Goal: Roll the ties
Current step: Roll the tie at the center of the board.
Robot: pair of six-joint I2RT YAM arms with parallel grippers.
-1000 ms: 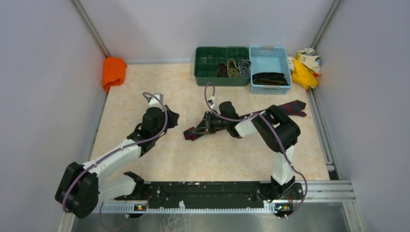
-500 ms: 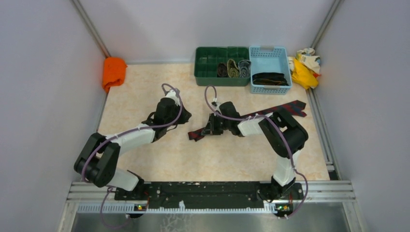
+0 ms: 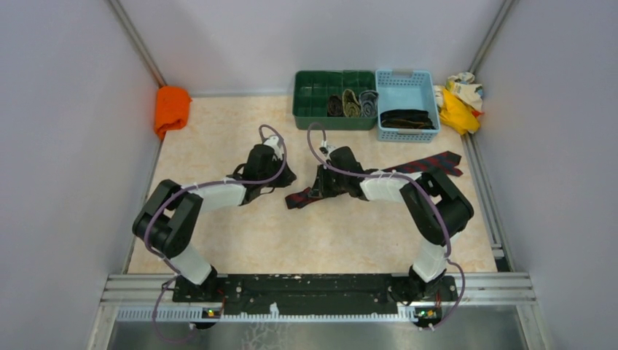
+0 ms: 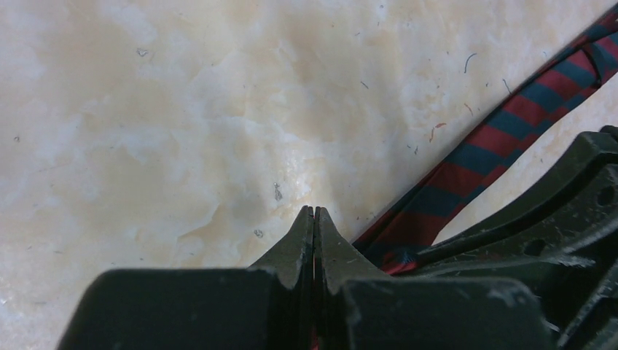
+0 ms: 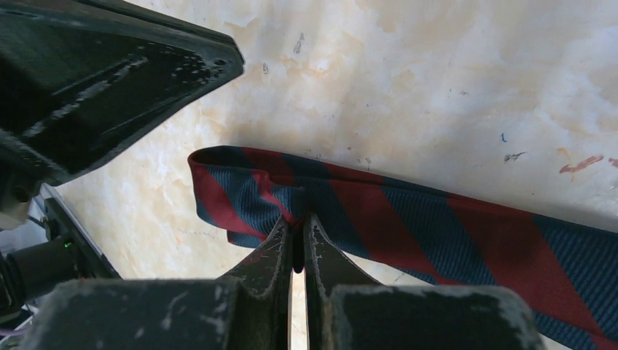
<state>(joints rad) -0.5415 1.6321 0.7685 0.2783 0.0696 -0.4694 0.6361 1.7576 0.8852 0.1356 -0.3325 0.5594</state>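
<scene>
A dark red tie with navy stripes (image 3: 419, 166) lies slantwise across the table, its wide pointed end at the right. Its narrow end (image 3: 295, 198) is folded over. My right gripper (image 3: 312, 192) is shut on that fold; in the right wrist view (image 5: 294, 227) the fingertips pinch the tie (image 5: 437, 226). My left gripper (image 3: 286, 177) is shut just left of the tie end and is just above the table. In the left wrist view its tips (image 4: 313, 213) are closed together, and the tie (image 4: 510, 138) runs past them on the right under the right gripper (image 4: 554, 204).
A green divided tray (image 3: 313, 102) at the back holds three rolled ties (image 3: 351, 103). A blue basket (image 3: 430, 95) beside it holds dark ties (image 3: 404, 118). An orange cloth (image 3: 171, 108) lies at the back left and yellow-and-cream rags (image 3: 459, 98) at the back right.
My left arm has stretched to the right and brought its gripper up beside the tie's narrow end. My right gripper, holding the tie end, has shifted slightly right.
</scene>
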